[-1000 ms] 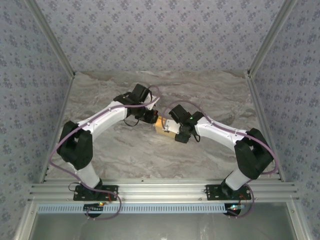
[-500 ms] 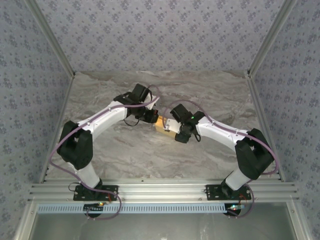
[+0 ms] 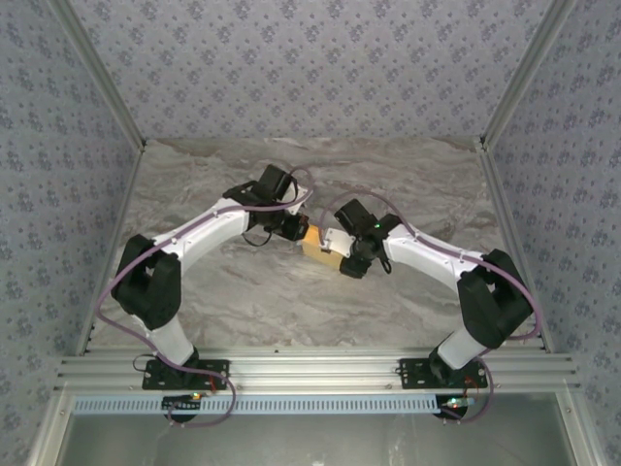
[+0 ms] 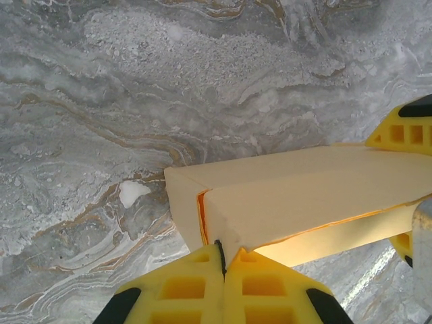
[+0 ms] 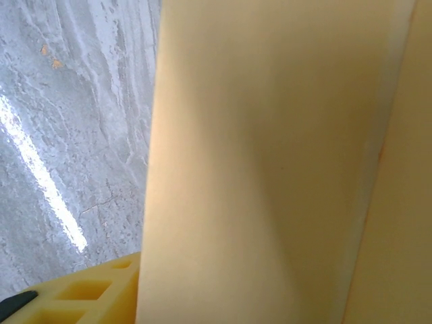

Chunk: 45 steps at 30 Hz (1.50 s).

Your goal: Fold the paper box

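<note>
The paper box (image 3: 318, 247) is a pale yellow-orange card box, held between both arms just above the middle of the marble table. My left gripper (image 3: 299, 231) holds its left end. In the left wrist view the yellow jaws (image 4: 228, 255) are shut on a corner of the box (image 4: 304, 192), and an orange edge shows at the fold. My right gripper (image 3: 335, 250) holds the other end, with its yellow fingers (image 4: 405, 131) on either side of the box. In the right wrist view the card (image 5: 270, 148) is very close, beside one finger (image 5: 88, 290).
Grey-veined marble tabletop (image 3: 243, 301) lies all around the box. Patterned walls with aluminium rails (image 3: 107, 107) close in the left, right and back. The arm bases sit on the near rail (image 3: 310, 374).
The right wrist has shifted slightly up and to the right. The box and the left gripper have stayed where they were.
</note>
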Each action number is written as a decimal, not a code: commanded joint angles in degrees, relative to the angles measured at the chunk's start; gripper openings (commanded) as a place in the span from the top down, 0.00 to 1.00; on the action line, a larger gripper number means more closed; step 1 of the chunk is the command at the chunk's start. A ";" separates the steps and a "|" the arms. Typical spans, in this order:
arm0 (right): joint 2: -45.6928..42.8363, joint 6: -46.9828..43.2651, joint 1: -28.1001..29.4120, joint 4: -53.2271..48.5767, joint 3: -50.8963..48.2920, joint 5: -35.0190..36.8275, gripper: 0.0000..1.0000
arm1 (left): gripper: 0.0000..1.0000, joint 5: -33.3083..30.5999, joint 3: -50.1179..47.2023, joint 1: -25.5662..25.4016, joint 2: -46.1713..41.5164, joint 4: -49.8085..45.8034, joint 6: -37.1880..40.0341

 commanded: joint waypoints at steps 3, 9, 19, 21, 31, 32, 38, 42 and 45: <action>0.88 2.70 -1.41 -2.99 0.75 -3.63 0.45 | 0.96 -2.20 -1.84 -0.75 0.14 0.48 1.40; 0.85 3.75 -3.68 -3.07 0.82 -7.72 0.45 | 0.96 -3.66 -3.42 -1.38 -0.04 2.36 2.92; -0.55 2.43 -3.48 -2.31 -0.17 -10.58 0.44 | 0.96 -3.74 -6.97 -1.79 0.22 5.62 2.16; -0.93 1.70 -2.93 -2.08 -0.59 -9.61 0.43 | 0.97 -3.90 -6.77 -1.84 0.45 5.43 2.26; -7.58 5.31 -7.58 -1.17 -1.89 -19.06 0.26 | 0.97 -3.99 -7.59 -1.78 1.24 7.07 1.72; -8.58 5.99 -8.26 -0.85 -2.12 -20.63 0.23 | 0.97 -3.96 -7.75 -1.81 1.19 7.33 1.63; -13.15 8.46 -11.91 0.90 -4.38 -27.19 0.20 | 0.97 -3.79 -7.85 -1.93 1.10 7.98 1.60; -17.61 11.95 -15.57 4.49 -6.41 -36.14 0.19 | 0.97 -3.92 -8.20 -2.13 1.28 8.52 1.53; -21.46 15.09 -18.26 7.40 -8.17 -39.81 0.19 | 0.97 -3.92 -8.46 -2.35 1.28 9.08 1.44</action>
